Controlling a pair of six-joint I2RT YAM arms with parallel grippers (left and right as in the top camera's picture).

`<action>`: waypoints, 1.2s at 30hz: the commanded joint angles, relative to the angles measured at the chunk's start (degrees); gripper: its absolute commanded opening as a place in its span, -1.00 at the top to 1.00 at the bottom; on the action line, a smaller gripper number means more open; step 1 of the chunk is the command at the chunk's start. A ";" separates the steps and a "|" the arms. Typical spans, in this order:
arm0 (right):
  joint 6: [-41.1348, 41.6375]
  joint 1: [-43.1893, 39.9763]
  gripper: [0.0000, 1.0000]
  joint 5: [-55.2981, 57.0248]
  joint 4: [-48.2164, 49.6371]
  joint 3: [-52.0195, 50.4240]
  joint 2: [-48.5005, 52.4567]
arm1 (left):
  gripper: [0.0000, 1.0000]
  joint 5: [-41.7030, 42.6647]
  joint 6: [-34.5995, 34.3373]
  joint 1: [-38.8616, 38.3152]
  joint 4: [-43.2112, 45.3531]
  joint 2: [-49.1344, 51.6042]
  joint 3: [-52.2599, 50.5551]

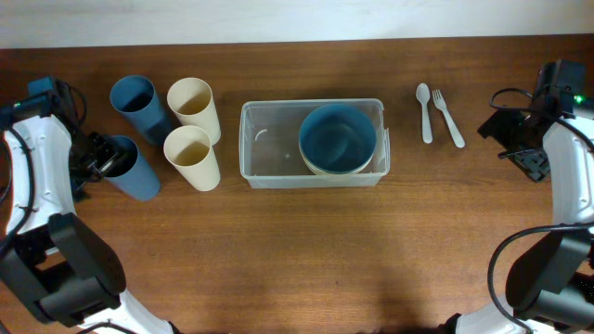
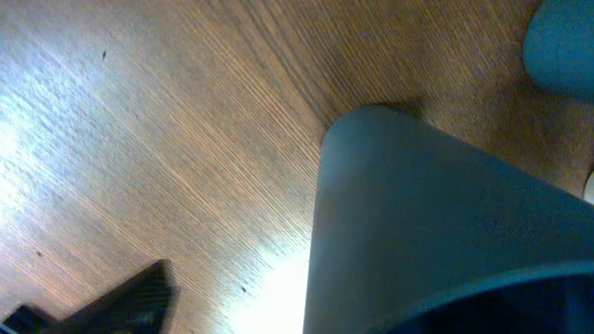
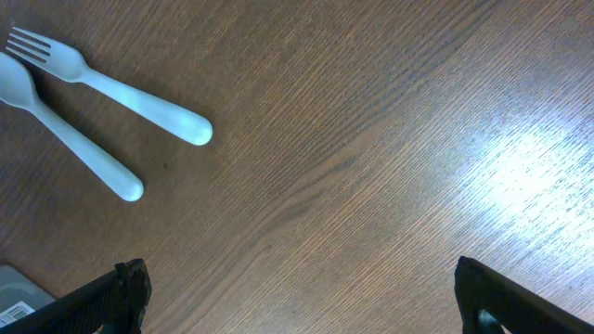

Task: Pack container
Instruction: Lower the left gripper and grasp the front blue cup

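Observation:
The clear container (image 1: 269, 148) stands mid-table, with a blue bowl (image 1: 338, 137) nested on a cream bowl in its right half. My left gripper (image 1: 100, 158) is at the rim of a blue cup (image 1: 133, 170) at the far left. In the left wrist view that cup (image 2: 445, 223) fills the right side. One finger (image 2: 130, 301) shows with a gap to the cup, and the other finger is hidden. My right gripper (image 1: 524, 153) is open and empty over bare wood (image 3: 302, 306), right of a white spoon (image 1: 424, 111) and fork (image 1: 447, 118).
A second blue cup (image 1: 137, 104) and two cream cups (image 1: 193, 107) (image 1: 191, 156) stand between my left gripper and the container. The spoon (image 3: 70, 139) and fork (image 3: 121, 93) lie at the upper left of the right wrist view, with the container's corner (image 3: 14, 292) at the lower left.

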 commanded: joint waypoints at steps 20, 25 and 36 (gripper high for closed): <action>0.02 -0.07 -0.98 1.11 0.15 -0.42 0.04 | -0.23 0.61 -0.17 0.24 1.07 7.48 0.85; 0.02 -0.04 -0.98 1.09 0.15 -0.42 0.04 | -0.23 0.63 -0.17 0.24 1.05 7.45 0.96; 0.02 -0.07 -0.98 1.09 0.15 -0.42 0.04 | 0.00 0.59 -0.13 0.24 -1.31 7.45 2.89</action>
